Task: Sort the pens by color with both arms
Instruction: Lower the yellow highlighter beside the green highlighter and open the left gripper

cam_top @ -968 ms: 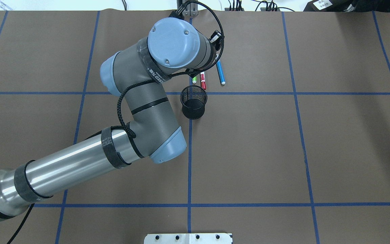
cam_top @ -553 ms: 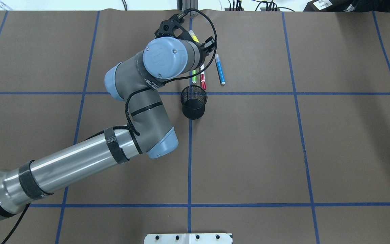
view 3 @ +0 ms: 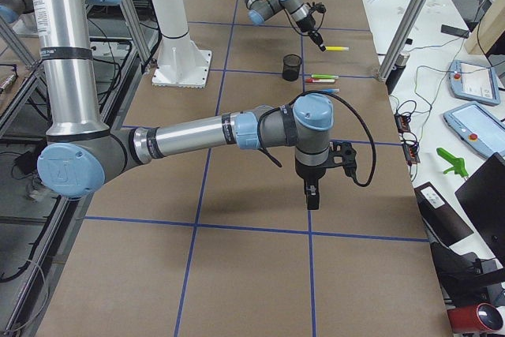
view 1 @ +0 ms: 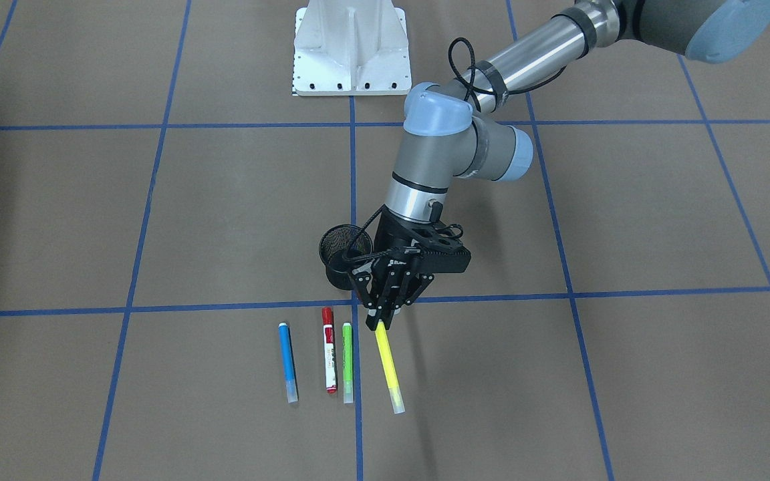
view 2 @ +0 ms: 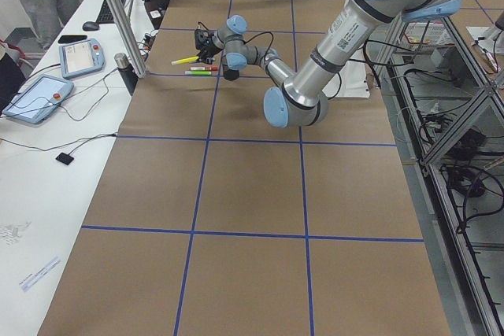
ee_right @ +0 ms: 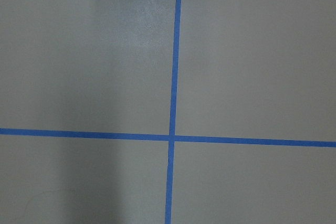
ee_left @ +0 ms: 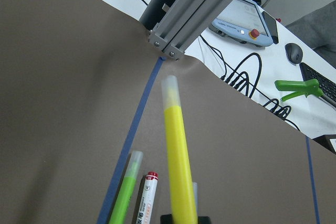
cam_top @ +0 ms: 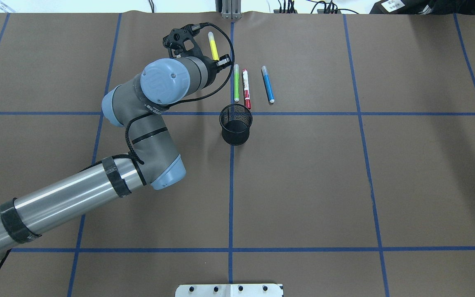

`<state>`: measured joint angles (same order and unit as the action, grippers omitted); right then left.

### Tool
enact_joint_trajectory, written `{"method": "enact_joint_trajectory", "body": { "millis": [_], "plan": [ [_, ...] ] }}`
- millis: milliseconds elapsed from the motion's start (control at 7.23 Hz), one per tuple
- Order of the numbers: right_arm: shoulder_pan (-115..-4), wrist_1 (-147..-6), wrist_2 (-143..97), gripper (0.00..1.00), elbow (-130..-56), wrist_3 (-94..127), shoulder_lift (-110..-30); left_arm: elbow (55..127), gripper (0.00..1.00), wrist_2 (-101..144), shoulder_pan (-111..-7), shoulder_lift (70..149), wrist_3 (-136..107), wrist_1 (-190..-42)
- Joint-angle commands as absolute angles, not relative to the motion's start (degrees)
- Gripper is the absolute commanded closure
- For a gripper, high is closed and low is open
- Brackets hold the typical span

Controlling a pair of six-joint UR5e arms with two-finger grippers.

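Near the desk's far edge, the left claw grips the yellow pen.
The left claw (view 1: 381,324) is clamped tight on 1 end of the yellow pen (view 1: 388,364), whose free end points toward that far edge. Just beside it on the desk (view 1: 625,374) lie the lime green pen (view 1: 347,361) and the red-capped white pen (view 1: 329,357), almost touching, then the blue pen (view 1: 287,361) slightly apart, all 3 roughly parallel. The black mesh cup (view 1: 331,248) stands upright on the robot's side of them. The right claw (view 3: 312,195) hangs well apart, toward the desk's right end; how far open it is I cannot tell.
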<state>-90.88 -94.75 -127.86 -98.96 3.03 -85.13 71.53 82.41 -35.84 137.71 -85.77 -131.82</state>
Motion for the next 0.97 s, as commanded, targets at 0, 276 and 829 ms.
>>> {"method": "enact_joint_trajectory", "body": {
  "millis": [0, 276, 829],
  "plan": [
    [-90.88, -94.92, -127.88, 0.00, -99.05, 3.08, -85.17, 70.41, 1.00, 81.22, -35.51, 136.32, -84.11, -132.45],
    [-90.88, -95.01, -127.97, 0.00, -99.05, 3.16, -85.08, 70.31, 0.45, 80.95, -35.42, 136.58, -84.02, -132.36],
    [-90.97, -95.10, -127.88, 0.00, -99.05, 3.08, -85.17, 72.58, 0.00, 80.59, -35.77, 136.14, -77.63, -132.45]
  ]
}}
